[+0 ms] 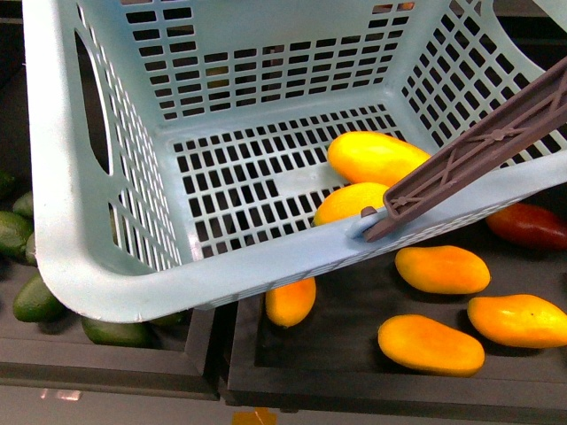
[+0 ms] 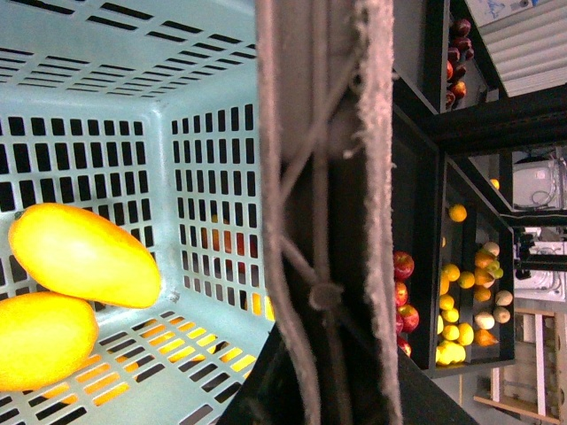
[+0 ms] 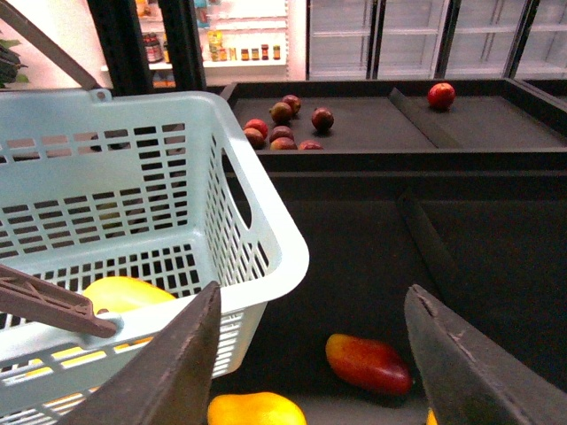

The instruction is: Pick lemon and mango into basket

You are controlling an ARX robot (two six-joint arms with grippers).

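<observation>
The pale teal basket point(image 1: 53, 221) is lifted and tilted over the fruit trays. Two yellow fruits lie on its slotted floor. The longer one is the mango point(image 1: 376, 158). The shorter one, the lemon point(image 1: 350, 202), is partly hidden behind the near rim. Both show in the left wrist view, mango point(image 2: 84, 255) and lemon point(image 2: 44, 341), inside the basket point(image 2: 164, 204). My left gripper point(image 2: 328, 372) is shut on the brown handle point(image 2: 323, 177). The handle crosses the front view point(image 1: 496, 142). My right gripper point(image 3: 310, 354) is open and empty, beside the basket point(image 3: 266, 212).
Several loose orange-yellow mangoes point(image 1: 441, 268) and a red-orange one point(image 1: 527, 224) lie in the black tray under the basket. Dark green avocados point(image 1: 35, 301) fill the tray to the left. Red apples point(image 3: 283, 124) lie in a farther tray. A red-orange mango point(image 3: 368, 363) lies below the right gripper.
</observation>
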